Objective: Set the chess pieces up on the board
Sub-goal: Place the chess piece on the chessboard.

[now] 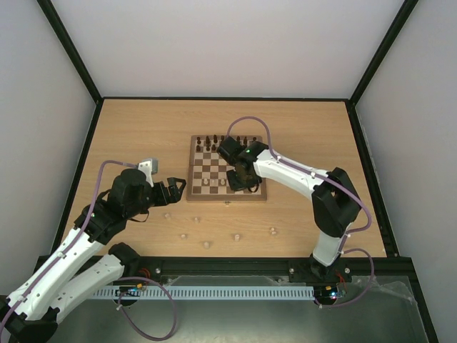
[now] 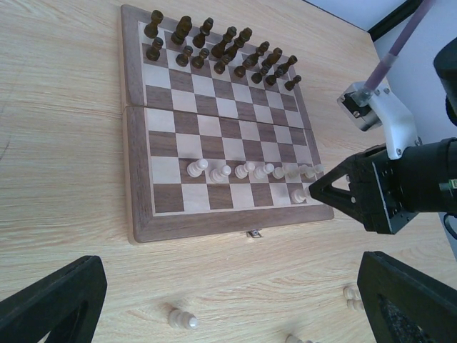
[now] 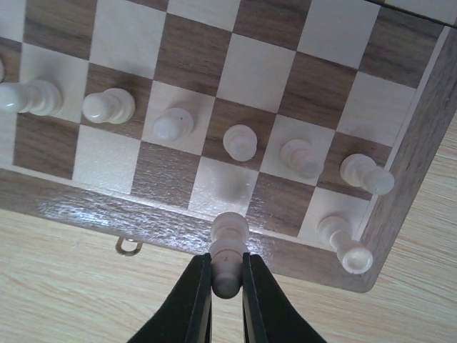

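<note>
The board [image 1: 191, 168] lies mid-table, its brown border [image 3: 93, 207] running below my right gripper. My right gripper [image 3: 227, 261] is shut on a pale chess piece [image 3: 230, 236], held over the board's near edge beside a cream square. A row of pale pawns [image 3: 240, 141] stands on the second near rank, and one pale piece [image 3: 343, 243] is on the near right corner square. Several pale pieces [image 1: 206, 244] lie loose on the table in front of the board. My left gripper [image 1: 175, 189] hovers open and holding nothing left of the board, above a loose piece [image 2: 182, 318].
Dark brown pieces [image 2: 214, 46] fill the board's two far ranks. A small metal latch [image 2: 253, 233] sits on the board's near edge. Black frame rails [image 1: 86, 164] border the wooden table [image 1: 143, 128]. The right arm [image 1: 328, 200] reaches over the board's right edge.
</note>
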Tool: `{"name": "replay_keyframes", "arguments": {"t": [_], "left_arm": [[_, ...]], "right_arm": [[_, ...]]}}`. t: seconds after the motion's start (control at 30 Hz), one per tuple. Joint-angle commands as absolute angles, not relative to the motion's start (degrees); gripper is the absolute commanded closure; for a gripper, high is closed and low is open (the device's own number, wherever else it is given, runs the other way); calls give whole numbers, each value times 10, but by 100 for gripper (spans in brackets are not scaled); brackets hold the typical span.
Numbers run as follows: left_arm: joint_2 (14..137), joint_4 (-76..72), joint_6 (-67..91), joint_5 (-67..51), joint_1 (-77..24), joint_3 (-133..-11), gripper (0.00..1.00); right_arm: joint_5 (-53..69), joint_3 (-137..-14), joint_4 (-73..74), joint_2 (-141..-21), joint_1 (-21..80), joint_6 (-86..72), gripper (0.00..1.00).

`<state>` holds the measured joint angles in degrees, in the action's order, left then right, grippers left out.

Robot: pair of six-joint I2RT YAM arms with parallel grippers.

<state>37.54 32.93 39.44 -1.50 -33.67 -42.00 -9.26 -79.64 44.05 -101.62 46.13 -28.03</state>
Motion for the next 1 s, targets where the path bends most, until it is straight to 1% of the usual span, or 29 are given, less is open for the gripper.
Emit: {"name": "replay_keyframes", "arguments": {"t": [0.0, 0.97], "left_arm": [[377, 337, 390, -14, -333, -426, 1], [379, 334, 392, -9, -334, -425, 1]], "right_arm": [[-85, -810, 471, -1037, 456, -261, 94], [-57, -826, 443, -1072, 443, -242, 95]]}}
